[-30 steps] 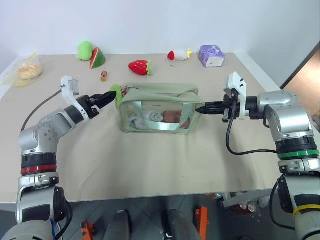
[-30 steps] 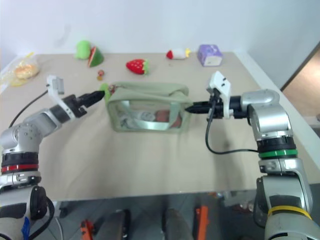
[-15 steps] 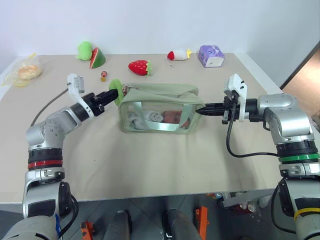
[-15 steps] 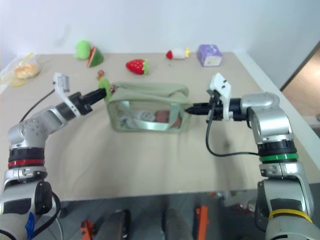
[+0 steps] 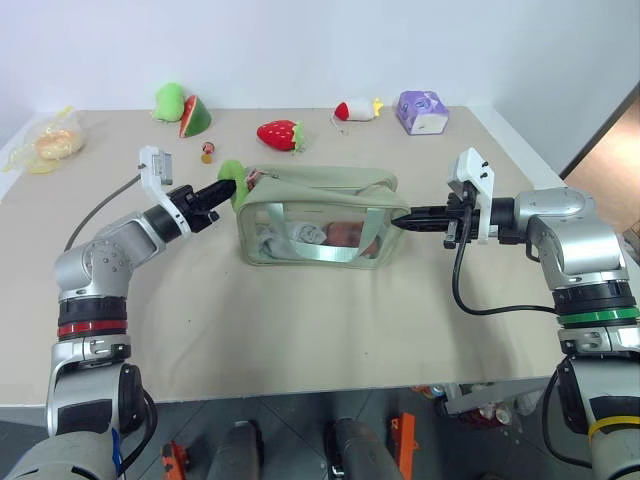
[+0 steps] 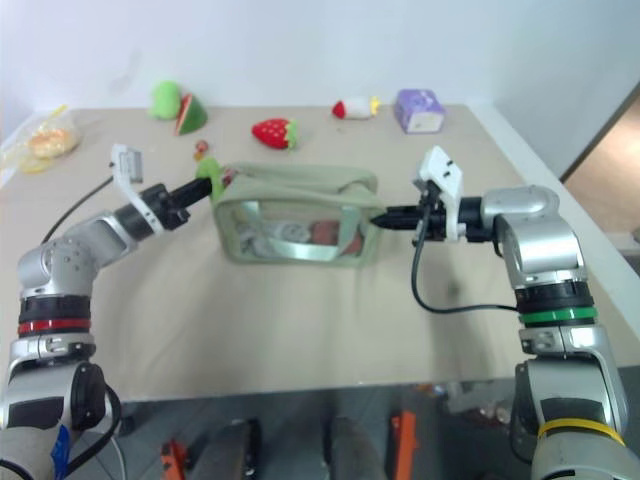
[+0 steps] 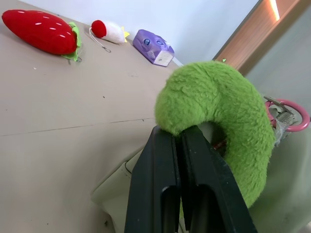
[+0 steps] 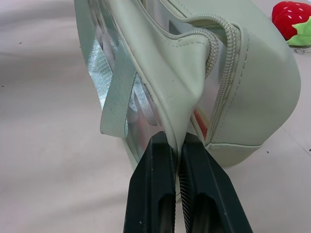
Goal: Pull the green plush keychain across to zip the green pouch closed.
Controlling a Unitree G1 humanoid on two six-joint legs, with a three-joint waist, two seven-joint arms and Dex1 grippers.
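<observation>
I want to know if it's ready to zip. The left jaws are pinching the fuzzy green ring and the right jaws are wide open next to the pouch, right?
Not quite. The right gripper isn't open: its jaws are shut on the end of the green pouch, as the right wrist view shows. The left gripper does pinch the green plush keychain.

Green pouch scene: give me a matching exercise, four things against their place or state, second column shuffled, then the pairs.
Things:
1. green plush keychain
2. green pouch
3. strawberry toy
4. purple box

Places or states:
A. far right of the table's back edge
B. pinched by the left gripper
C. lying just behind the pouch
D. its end fabric clamped by the right gripper

Pairs: 1-B, 2-D, 3-C, 4-A
</observation>
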